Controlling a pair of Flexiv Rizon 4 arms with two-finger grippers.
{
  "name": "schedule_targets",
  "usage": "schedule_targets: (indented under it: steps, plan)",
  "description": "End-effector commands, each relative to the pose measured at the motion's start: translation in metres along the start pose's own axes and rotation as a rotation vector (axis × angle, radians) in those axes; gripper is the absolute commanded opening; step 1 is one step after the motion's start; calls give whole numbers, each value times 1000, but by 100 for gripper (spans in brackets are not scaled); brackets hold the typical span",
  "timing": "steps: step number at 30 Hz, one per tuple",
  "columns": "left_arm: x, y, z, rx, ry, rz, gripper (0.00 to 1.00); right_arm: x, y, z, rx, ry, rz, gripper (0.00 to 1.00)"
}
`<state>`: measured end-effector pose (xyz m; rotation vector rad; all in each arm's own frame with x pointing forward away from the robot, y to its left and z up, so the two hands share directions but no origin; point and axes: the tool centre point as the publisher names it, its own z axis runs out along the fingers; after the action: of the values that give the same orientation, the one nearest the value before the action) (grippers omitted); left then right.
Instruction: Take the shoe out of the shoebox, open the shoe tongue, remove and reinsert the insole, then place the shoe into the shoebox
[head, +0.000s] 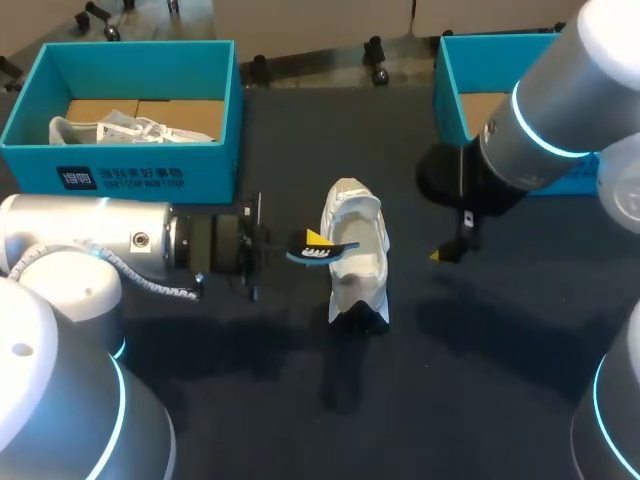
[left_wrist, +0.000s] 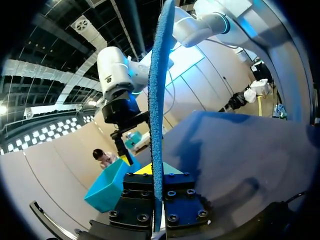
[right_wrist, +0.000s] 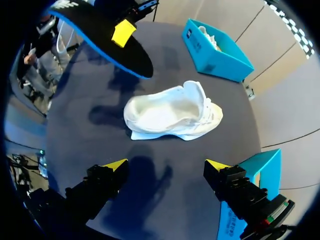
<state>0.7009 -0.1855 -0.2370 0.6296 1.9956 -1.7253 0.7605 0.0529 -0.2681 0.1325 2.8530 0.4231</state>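
At table centre: white low-top sneaker (head: 357, 250), long axis near-to-far. Left gripper (head: 308, 243) clamped on black blue-edged foam insole (head: 328, 254) at sneaker's left side, insole crosswise to sneaker, needs turning, I'd say. Right gripper (right_wrist: 167, 167) open, empty, off to sneaker's right.

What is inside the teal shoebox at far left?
A white shoe lies on its brown cardboard floor; the shoebox's near wall hides the floor's front strip.

I'm holding my left gripper (head: 312, 243) level, pinched on the insole (head: 330, 254); my right gripper (right_wrist: 167, 164) is hanging spread wide, pointing down.
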Motion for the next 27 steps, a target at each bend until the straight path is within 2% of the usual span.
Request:
schedule_targets:
  steps: [1, 4, 15, 18, 27]
  plan:
    - [-1, 11, 15, 2, 8, -11, 0, -12, -3, 24, -26, -1, -17, 100]
    - [1, 14, 19, 5, 13, -23, 0, -20, 0, 28, -42, 9, -32, 100]
    - [0, 21, 22, -2, 27, -18, 0, -20, 0, 28, -42, 9, -32, 100]
    - [-1, 27, 23, 5, 26, -26, 0, -20, 5, 30, -57, 22, -24, 100]
    - [1, 40, 26, -4, 28, -34, 0, -37, 19, 39, -74, 24, -22, 100]
